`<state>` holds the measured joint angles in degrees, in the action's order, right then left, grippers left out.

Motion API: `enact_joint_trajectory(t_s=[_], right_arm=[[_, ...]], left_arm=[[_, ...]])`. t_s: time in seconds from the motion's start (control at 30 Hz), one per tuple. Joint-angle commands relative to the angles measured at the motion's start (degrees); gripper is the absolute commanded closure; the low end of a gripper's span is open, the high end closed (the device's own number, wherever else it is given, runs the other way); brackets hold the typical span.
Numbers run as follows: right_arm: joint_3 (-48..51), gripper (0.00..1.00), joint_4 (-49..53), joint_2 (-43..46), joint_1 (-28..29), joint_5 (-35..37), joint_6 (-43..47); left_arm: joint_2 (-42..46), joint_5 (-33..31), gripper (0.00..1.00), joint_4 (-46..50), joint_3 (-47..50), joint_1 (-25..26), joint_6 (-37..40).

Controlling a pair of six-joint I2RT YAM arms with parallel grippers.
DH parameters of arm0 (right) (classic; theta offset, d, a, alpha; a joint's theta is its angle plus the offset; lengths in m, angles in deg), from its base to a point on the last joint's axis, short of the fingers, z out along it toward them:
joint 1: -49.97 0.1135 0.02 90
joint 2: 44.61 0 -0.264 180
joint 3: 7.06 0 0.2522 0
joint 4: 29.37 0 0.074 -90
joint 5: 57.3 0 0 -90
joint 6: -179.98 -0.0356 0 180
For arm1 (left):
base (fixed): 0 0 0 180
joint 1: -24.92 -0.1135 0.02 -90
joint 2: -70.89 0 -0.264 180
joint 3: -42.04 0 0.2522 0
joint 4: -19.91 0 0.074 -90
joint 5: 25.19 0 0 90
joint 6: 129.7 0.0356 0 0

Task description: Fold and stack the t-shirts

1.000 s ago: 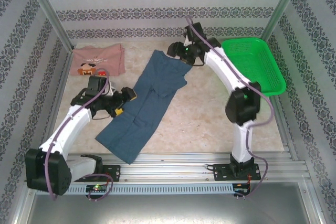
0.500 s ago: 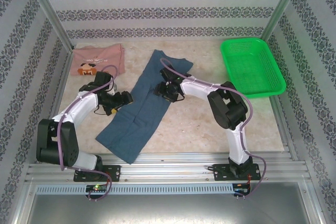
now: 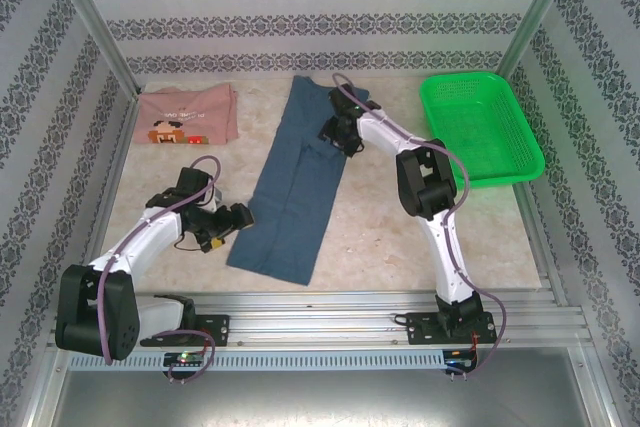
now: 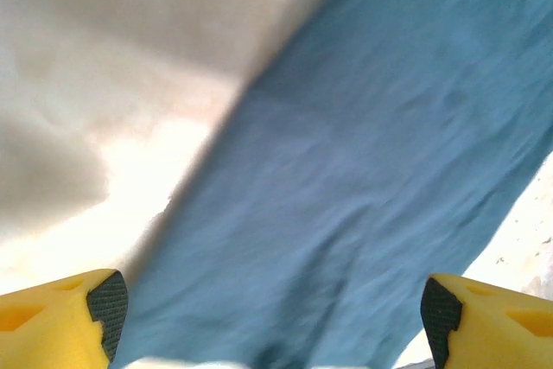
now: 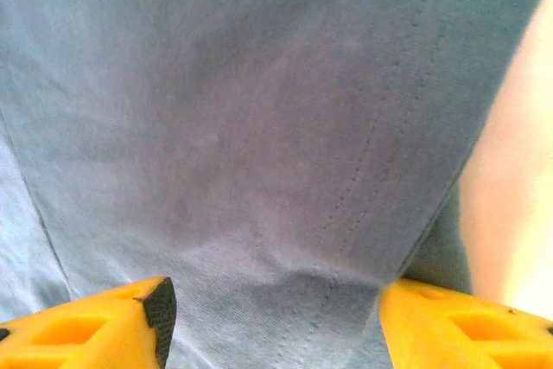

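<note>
Down the middle of the table (image 3: 400,222) lies the slate-blue t-shirt (image 3: 295,187), folded into a long narrow strip. Its long axis runs from the far edge toward the arm bases, leaning slightly to the left as it comes nearer, so the far end sits right of the near end. The near end is cut square and stops short of the front rail.

In the far left corner the pink t-shirt (image 3: 187,112) rests as a flat folded rectangle, its longer side lying left to right, with the pixel face print (image 3: 168,132) at its near edge. The two shirts lie well apart.

At the far right stands the green mesh basket (image 3: 470,79), its long axis also far to near; its green floor and walls show plainly except at the near left corner, which the right arm hides.

The left gripper (image 3: 236,221) sits just beside the strip's left edge near its near end, fingers (image 4: 60,313) spread wide with blue cloth beyond them. The right gripper (image 3: 333,133) is over the strip's right edge at the far part, its fingers (image 5: 112,321) apart, straddling a stitched hem and pinching nothing.
</note>
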<state>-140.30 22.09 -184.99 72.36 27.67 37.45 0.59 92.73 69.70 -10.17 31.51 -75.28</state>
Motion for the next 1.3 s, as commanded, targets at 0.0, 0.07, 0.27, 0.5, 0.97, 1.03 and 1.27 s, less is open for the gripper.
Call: enact_joint_trajectory(t_s=[0.0,0.07,0.27,0.5,0.97,1.03,1.27], right_arm=[[-12.67,0.33,7.71,-8.03,-2.7,-0.88,6.05],[-21.73,0.32,8.38,-11.41,-3.38,-4.2,8.71],[-23.77,0.3,9.8,-3.48,-2.53,-13.96,13.1],[26.05,0.27,-7.13,32.32,1.27,-19.27,8.15],[87.58,0.29,-30.61,67.14,13.59,-20.79,-13.07],[89.52,0.29,-32.31,67.03,13.86,-20.98,-13.74],[89.23,0.3,-35.4,61.89,16.09,-22.03,-13.82]], left_arm=[[-2.46,2.72,0.11,-3.41,-0.2,2.13,-2.22],[-5.02,3.03,0.11,-4.2,-0.21,3.71,-2.51],[-1.78,4.6,0.11,-5.19,0.65,4.39,-5.75],[-0.73,10.48,0.14,-10.65,5.76,7.3,-11.68],[-10.29,6.17,0.22,-22.76,6.58,15.71,-16.75],[-11.63,6.0,0.23,-26.13,6.16,17.11,-18.3],[-15.97,5.39,0.28,-31.65,4.28,20.95,-21.66]])
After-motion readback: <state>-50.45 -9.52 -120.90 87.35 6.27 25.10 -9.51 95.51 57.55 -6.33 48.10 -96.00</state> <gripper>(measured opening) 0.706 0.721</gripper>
